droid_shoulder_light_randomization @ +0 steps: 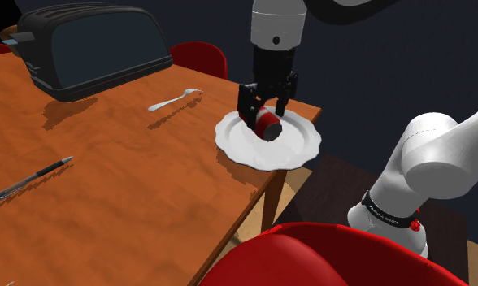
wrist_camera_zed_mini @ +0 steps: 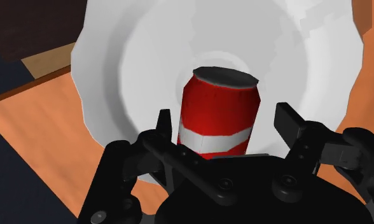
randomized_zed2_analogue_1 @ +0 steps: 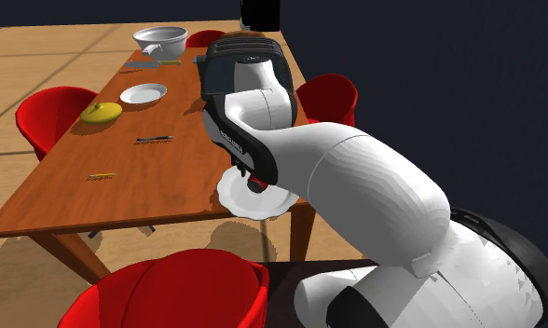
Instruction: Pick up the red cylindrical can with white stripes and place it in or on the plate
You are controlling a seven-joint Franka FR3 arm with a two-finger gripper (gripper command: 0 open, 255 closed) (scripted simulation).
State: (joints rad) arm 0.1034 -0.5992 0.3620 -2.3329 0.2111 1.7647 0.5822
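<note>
The red can with a white stripe (droid_shoulder_light_randomization: 267,124) rests tilted on the white scalloped plate (droid_shoulder_light_randomization: 304,146), which sits at the table's corner. Right above it my gripper (droid_shoulder_light_randomization: 266,109) straddles the can. In the wrist view the can (wrist_camera_zed_mini: 217,114) stands between the two black fingers (wrist_camera_zed_mini: 163,127), with a gap on each side, so the gripper (wrist_camera_zed_mini: 225,124) is open and not clasping it. The plate's wall (wrist_camera_zed_mini: 135,70) curves around the can. In the second exterior view my arm covers part of the plate (randomized_zed2_analogue_1: 244,205).
On the wooden table (droid_shoulder_light_randomization: 123,187) are a black toaster (droid_shoulder_light_randomization: 91,49), a fork (droid_shoulder_light_randomization: 172,100) and a pen (droid_shoulder_light_randomization: 30,179). Red chairs (droid_shoulder_light_randomization: 198,55) (droid_shoulder_light_randomization: 327,256) stand at the table's sides. Farther along lie a bowl (randomized_zed2_analogue_1: 160,39), a small plate (randomized_zed2_analogue_1: 143,93) and a yellow dish (randomized_zed2_analogue_1: 102,112).
</note>
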